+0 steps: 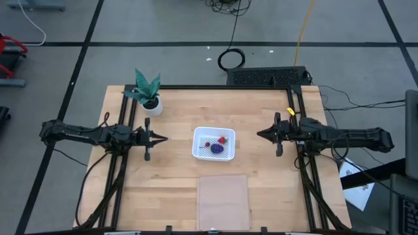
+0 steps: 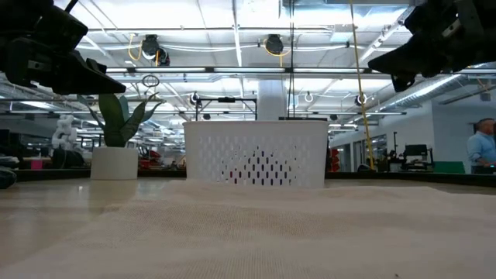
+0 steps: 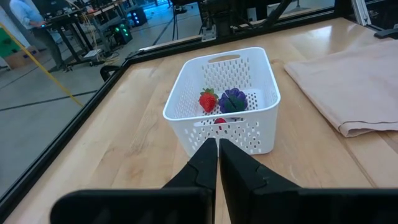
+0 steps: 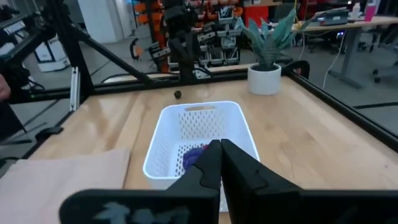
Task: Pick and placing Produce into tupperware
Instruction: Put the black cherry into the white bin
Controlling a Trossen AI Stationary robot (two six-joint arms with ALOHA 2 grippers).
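We see the tupperware (image 1: pixel 213 145), a white perforated basket, sitting mid-table (image 1: pixel 176 189) between the two arms. Inside it: the purple lumpy cluster (image 1: pixel 217 149) near the middle, a red strawberry piece (image 1: pixel 222 140) just beside it, and a second small red piece (image 1: pixel 208 144) closer to the left arm's side. In the left wrist view the strawberry (image 3: pixel 208 99) and the purple cluster (image 3: pixel 232 100) are touching or nearly so, with the other red piece (image 3: pixel 220 121) low against the near wall. One small dark berry (image 4: pixel 178 94) is outside the basket on the bare wood, seen in the right wrist view beyond the basket's far end; we can't pick it out from overhead. Left gripper (image 1: pixel 163 138) hovers left of the basket, well clear of it, jaws clenched together and carrying nothing. Right gripper (image 1: pixel 259 134) hovers on the opposite side, also apart from the basket, jaws pressed shut and empty. Both point at the basket, raised above the table per the low view. The green potted plant (image 1: pixel 147 92) stands at the far-left part of the table, behind the left gripper. A flat pale-pink cloth (image 1: pixel 223 202) lies at the near edge, just below the basket, not touching it.
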